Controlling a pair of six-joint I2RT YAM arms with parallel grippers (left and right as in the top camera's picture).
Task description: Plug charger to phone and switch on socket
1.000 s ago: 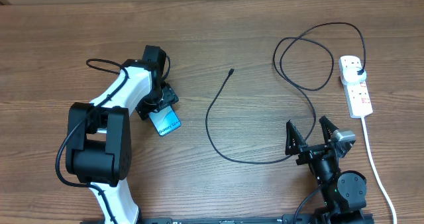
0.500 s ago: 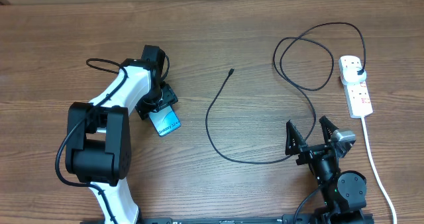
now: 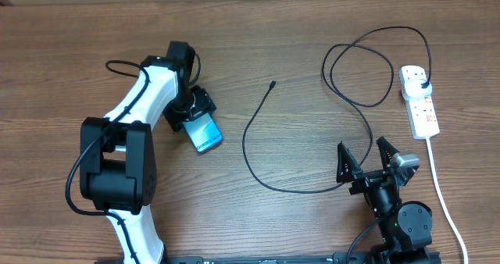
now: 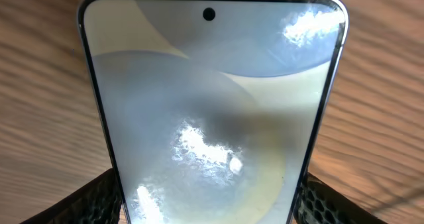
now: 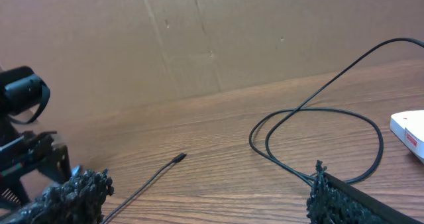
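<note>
The phone (image 3: 206, 133), with a blue-teal screen, is held at its far end by my left gripper (image 3: 191, 112), which is shut on it, left of the table's middle. In the left wrist view the phone (image 4: 212, 111) fills the frame between the two fingers. The charger's thin black cable (image 3: 248, 155) lies in loops across the middle, its connector tip (image 3: 272, 84) free on the wood and its black plug head (image 3: 423, 85) in the white socket strip (image 3: 419, 101) at the right. My right gripper (image 3: 366, 158) is open and empty near the front edge. The tip shows in the right wrist view (image 5: 179, 158).
The socket strip's thick white cord (image 3: 441, 194) runs down the right side toward the front edge. A brown cardboard wall (image 5: 199, 38) stands behind the table. The strip's corner shows in the right wrist view (image 5: 409, 128).
My left gripper has moved right and slightly toward the back with the phone, and turned it a little. The right arm and the cable have not moved.
</note>
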